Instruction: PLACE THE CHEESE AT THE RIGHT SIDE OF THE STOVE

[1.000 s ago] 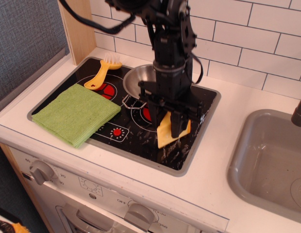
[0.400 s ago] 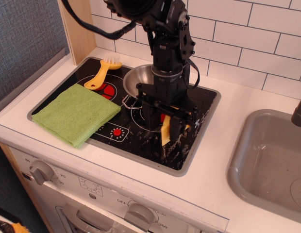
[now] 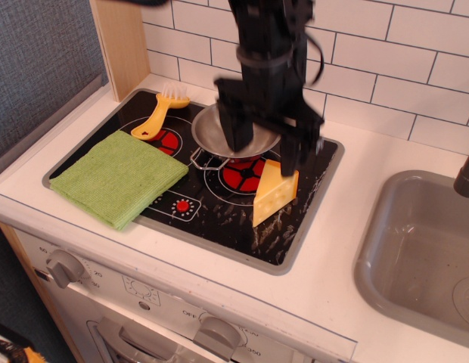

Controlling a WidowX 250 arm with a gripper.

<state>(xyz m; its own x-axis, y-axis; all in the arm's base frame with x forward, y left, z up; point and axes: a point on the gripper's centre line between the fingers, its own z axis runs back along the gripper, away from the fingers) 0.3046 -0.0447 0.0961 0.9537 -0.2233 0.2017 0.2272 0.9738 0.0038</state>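
**Cheese standing free on the right of the cooktop**

Hanging above the stove (image 3: 284, 242), with the claw (image 3: 266, 144) spread wide and gripping nothing: one finger (image 3: 233, 128) down at 9 o'clock of the claw's middle, in front of the metal bowl (image 3: 212, 125), the other finger (image 3: 295, 147) at 3 o'clock, its tip just above the cheese (image 3: 271, 194) and slightly blurred. Cannot tell whether that tip touches the wedge.

Resting on the black glass at the stove's 3 o'clock side, just inside the grey rim, holed yellow face toward the camera. Sits at 4 o'clock of the red spiral burner (image 3: 240, 174), close beside it, and at 5 o'clock of the bowl.

Lying at the stove's 8 o'clock portion, a green cloth (image 3: 117, 178), one corner over the front rim and onto the white tabletop (image 3: 355, 227). Lying at 11 o'clock of the cooktop, a yellow-handled brush (image 3: 160, 111), bristles toward the tiled wall, well apart from the cheese.

Set into the tabletop at 3 o'clock of the stove, a grey sink (image 3: 416, 249), well apart from the wedge.
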